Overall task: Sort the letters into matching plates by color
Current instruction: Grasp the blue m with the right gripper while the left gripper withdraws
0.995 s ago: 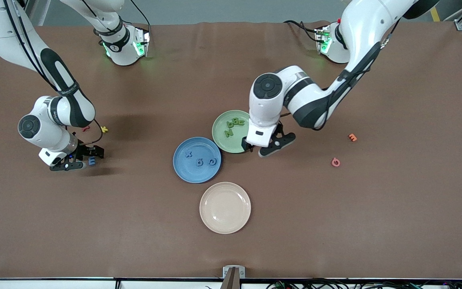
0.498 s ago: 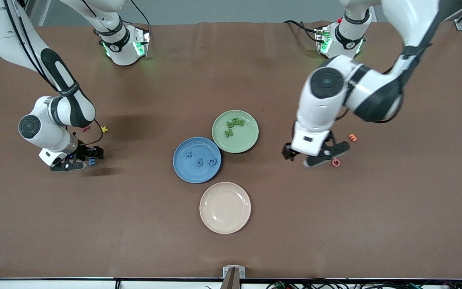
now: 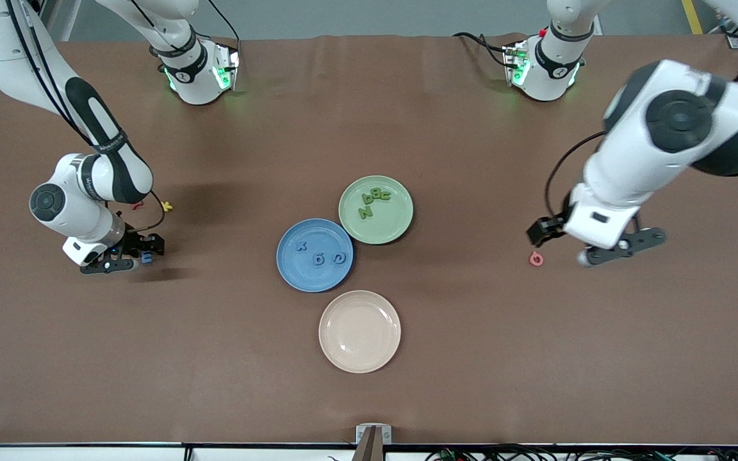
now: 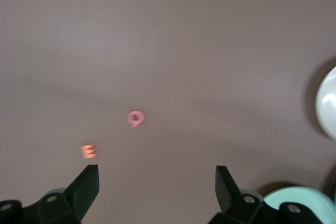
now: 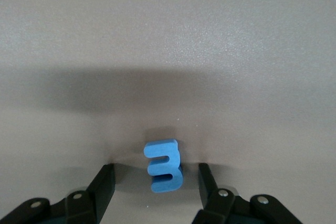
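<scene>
Right gripper (image 5: 156,182) low at table near right arm's end, fingers apart, straddling blue letter E (image 5: 164,165), gaps either side. Left gripper (image 4: 156,182) spread wide, empty, over table by pink letter (image 4: 135,118). Blue plate (image 3: 292,269) holds three blue letters; green plate (image 3: 394,224) touching it holds green letters.

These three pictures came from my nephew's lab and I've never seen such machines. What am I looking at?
Two white robot arms work at a brown table. The wide picture looks down from above; the other two come from cameras on each arm's wrist.

In the middle lie a blue plate with three blue letters, a green plate with green letters, and a bare cream plate.

The right claw is low at its end of the table, its fingers either side of a blue letter E, not visibly touching it. A red letter and a yellow letter lie close by.

The left claw hangs open above a pink letter and an orange letter, holding nothing.
</scene>
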`<state>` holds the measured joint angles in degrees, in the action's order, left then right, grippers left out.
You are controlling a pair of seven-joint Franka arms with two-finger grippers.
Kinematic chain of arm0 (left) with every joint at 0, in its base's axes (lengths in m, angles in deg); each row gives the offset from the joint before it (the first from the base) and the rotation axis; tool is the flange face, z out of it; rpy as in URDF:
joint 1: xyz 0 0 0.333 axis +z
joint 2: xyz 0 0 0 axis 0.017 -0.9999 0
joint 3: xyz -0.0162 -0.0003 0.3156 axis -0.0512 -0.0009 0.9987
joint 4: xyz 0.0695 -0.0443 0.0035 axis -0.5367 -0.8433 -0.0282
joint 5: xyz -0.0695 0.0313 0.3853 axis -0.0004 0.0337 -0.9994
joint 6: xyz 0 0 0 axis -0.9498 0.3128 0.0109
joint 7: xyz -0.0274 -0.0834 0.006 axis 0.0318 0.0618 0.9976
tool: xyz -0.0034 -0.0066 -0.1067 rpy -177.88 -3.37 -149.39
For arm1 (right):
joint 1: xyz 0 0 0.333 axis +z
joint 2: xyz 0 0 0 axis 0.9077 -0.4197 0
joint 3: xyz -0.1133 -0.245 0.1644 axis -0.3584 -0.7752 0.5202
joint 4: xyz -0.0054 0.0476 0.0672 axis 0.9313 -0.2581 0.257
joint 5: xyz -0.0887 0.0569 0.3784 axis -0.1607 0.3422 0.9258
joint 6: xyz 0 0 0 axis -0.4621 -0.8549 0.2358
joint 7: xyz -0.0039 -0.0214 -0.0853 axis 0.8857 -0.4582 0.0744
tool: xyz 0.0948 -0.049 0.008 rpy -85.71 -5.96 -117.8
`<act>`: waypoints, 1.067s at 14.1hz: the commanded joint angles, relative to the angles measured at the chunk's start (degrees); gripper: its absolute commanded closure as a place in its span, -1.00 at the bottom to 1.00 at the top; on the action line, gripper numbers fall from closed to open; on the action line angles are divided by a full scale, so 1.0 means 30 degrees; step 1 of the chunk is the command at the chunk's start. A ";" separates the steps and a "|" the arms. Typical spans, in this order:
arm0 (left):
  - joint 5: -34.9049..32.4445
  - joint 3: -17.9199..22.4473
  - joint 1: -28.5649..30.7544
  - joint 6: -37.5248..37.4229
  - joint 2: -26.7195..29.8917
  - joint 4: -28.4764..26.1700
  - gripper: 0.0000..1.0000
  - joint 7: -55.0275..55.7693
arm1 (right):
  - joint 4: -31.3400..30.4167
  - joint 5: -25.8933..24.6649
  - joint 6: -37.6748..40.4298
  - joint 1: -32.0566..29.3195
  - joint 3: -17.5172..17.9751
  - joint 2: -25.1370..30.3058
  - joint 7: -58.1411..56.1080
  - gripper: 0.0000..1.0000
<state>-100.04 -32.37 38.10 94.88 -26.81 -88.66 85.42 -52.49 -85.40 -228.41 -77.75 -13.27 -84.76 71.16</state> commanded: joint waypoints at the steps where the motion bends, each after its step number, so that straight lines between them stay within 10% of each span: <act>1: 0.0906 0.0761 -0.0449 -0.2134 0.0197 0.1417 -0.95 -0.2334 | 0.0244 -0.0289 -0.0024 -0.0352 0.0285 -0.0146 -0.0154 -0.29; 9: 0.7990 1.9911 -1.3687 -0.3487 0.3474 0.2833 -0.96 -0.9714 | 0.0507 -0.0289 0.0122 -0.0381 0.0285 -0.0146 -0.0271 0.24; 15: 0.8555 2.1629 -1.3727 -0.3488 0.7016 -0.0269 -0.98 -1.2798 | 0.0742 -0.0289 0.0356 -0.0293 0.0314 -0.0117 -0.0096 0.96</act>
<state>-75.38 31.63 -2.51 84.00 -11.08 -83.61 49.17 -51.40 -85.40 -228.29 -77.76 -13.24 -84.76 70.72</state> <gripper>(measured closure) 0.013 0.731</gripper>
